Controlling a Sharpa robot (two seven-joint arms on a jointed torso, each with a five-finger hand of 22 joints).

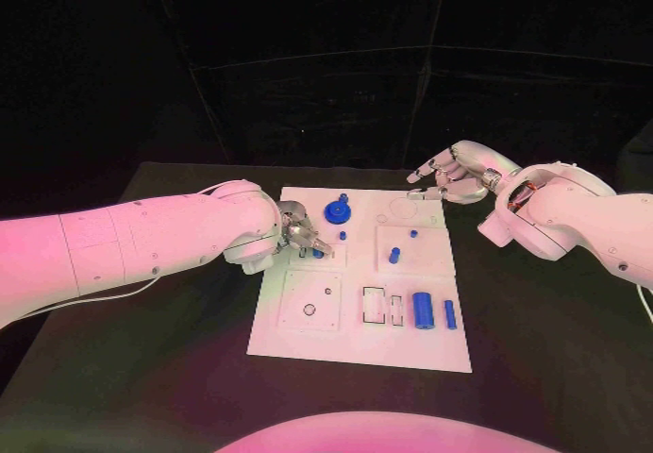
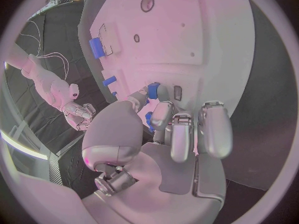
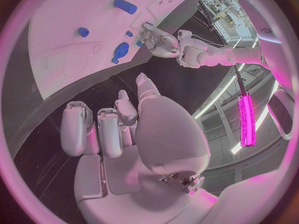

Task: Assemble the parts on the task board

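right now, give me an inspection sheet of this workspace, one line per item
surface: black table, with the white task board lying in its middle.
job's things: blue gear-like part at the board's far end; small blue peg mid-board; two blue cylinders near the board's right edge; one small blue part at the left robot hand's fingertips.
clutter: nothing seen.
robot hands: left robot hand is over the board's left side, pinching the small blue part; right robot hand hovers past the board's far right corner, fingers apart, holding nothing.
cables: a thin pale cable runs along the left arm.
surroundings: dark backdrop behind the table.
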